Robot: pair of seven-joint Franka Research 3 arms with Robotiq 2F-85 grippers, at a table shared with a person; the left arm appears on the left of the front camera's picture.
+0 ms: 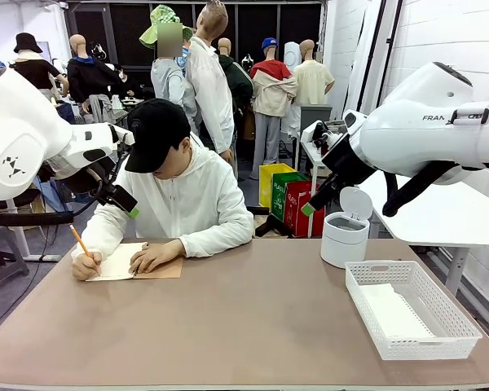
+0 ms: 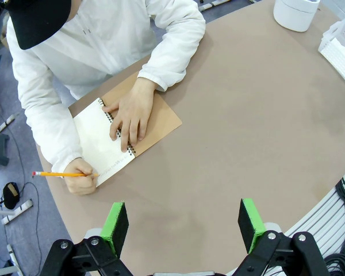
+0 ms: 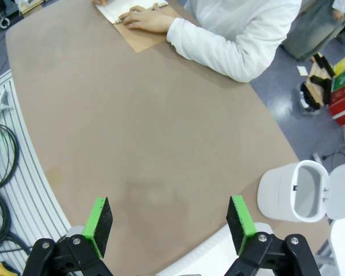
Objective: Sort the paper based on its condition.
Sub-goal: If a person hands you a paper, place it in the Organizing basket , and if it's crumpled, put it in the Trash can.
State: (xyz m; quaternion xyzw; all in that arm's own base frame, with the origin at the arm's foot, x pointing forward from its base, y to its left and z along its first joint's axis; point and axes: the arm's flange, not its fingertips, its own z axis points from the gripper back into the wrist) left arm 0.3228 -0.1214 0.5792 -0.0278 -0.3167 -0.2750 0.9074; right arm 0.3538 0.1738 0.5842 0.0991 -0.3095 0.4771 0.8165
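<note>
The left jaws stand wide open and empty, green pads [image 2: 116, 223] well apart, hanging high over the bare brown table [image 2: 247, 132]. The right jaws are likewise fully spread with nothing between them, above the table's near edge. Just beyond the right jaws a small white bin [image 3: 293, 192] stands with its lid flipped up, and nothing can be made out inside it. Beside it sits a white mesh basket [image 1: 367, 319], in which a pale flat sheet [image 1: 389, 308] seems to lie, though I cannot tell for certain that it is paper. Farther out, across the table, the person's writing hand [image 2: 80, 181] works a pencil [image 2: 60, 173] on the open page [image 2: 98, 144] of a spiral notebook [image 2: 161, 118], while the other hand [image 2: 129, 115] presses flat on the binding. That page is still bound, so no loose paper lies on the table within reach. Judging by this, the sorting is barely under way: at most one sheet has been placed, and both arms appear to wait for the person to finish and hand over a sheet.
</note>
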